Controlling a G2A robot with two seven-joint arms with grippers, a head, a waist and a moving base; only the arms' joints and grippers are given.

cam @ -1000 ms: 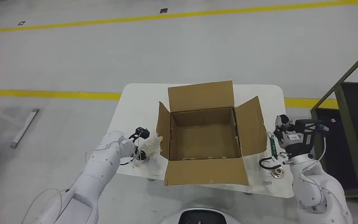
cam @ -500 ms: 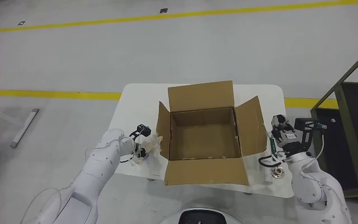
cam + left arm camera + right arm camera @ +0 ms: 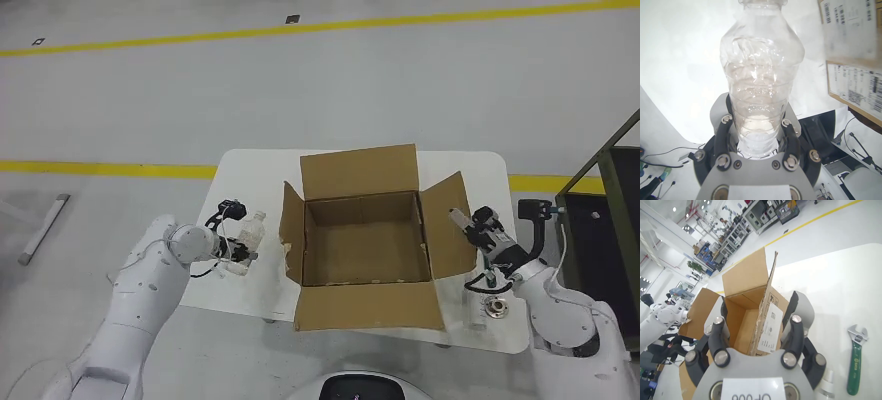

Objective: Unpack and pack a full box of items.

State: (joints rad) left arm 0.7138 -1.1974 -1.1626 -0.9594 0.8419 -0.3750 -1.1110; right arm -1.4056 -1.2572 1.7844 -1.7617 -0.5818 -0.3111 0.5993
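The left gripper point(image 3: 755, 121) is clamped on the base of the clear bottle point(image 3: 761, 66), its neck pointing straight out from the palm, just beside the box point(image 3: 358, 172) on its left side. To go in, I reckon it must clear the upright left flap point(image 3: 292, 235) first; the right gripper point(image 3: 760, 306) hangs by the right flap point(image 3: 446, 226), fingers apart, empty

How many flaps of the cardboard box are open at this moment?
4, all open on the cardboard box: the far flap standing up, the left flap, the right flap, and the near flap folded toward the robot. None seems hidden.
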